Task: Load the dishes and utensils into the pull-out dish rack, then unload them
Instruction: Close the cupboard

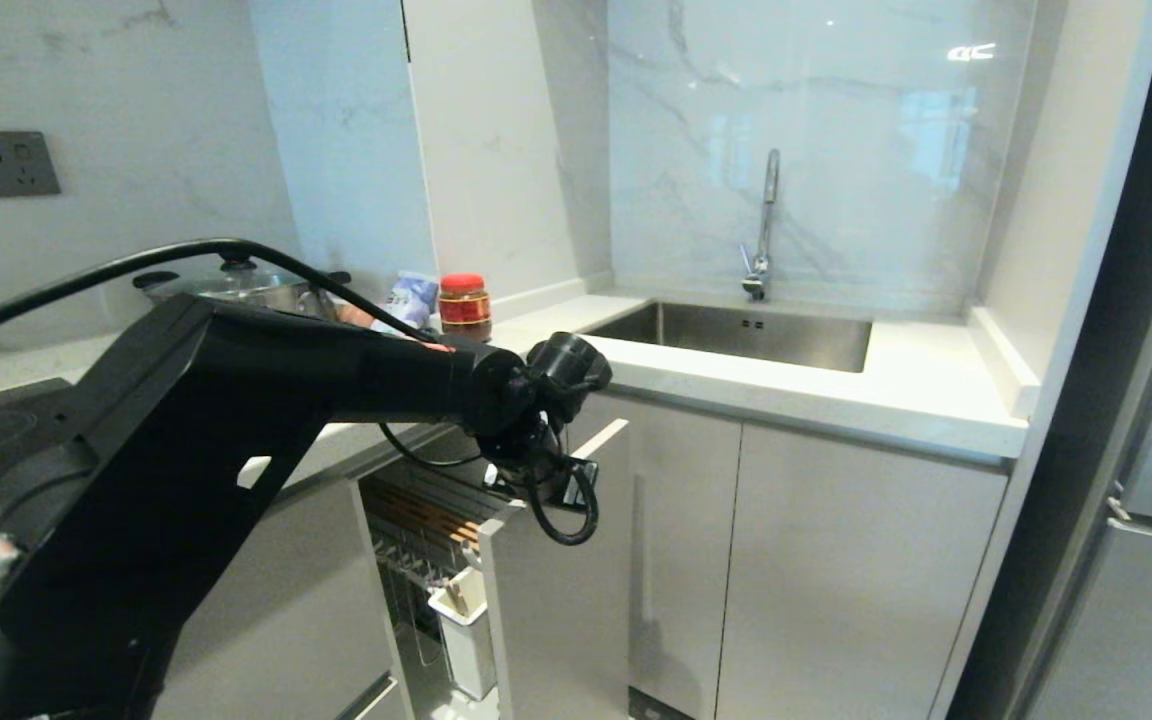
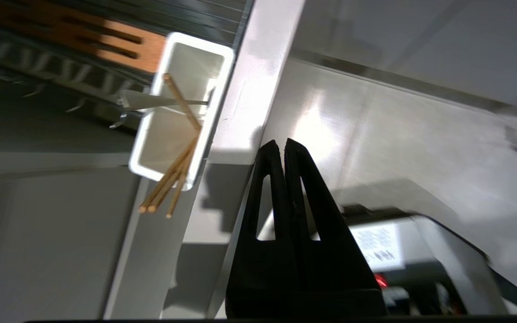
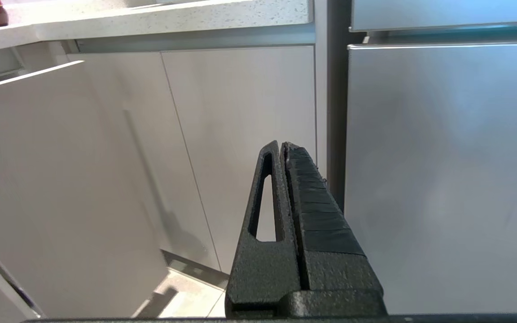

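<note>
Wooden chopsticks (image 2: 175, 172) leaning in white utensil cup (image 2: 151, 152) of pulled-out dish rack (image 1: 426, 515), metal utensil (image 2: 151, 102) alongside. Left gripper (image 2: 282, 143) pressed closed, empty, just beside cabinet front (image 2: 249, 103). Right gripper (image 3: 282, 146) closed, empty, parked facing cabinet doors (image 3: 222, 134).

A white glossy plastic utensil cup (image 2: 175, 112) is holding pale matt wooden chopsticks (image 2: 173, 177) beside a slotted orange-toned wood strip (image 2: 106, 40). The brushed steel sink (image 1: 746, 335) is sitting in a speckled pale stone-look worktop (image 1: 896, 385); the black right hand is looking matt and grainy.
</note>
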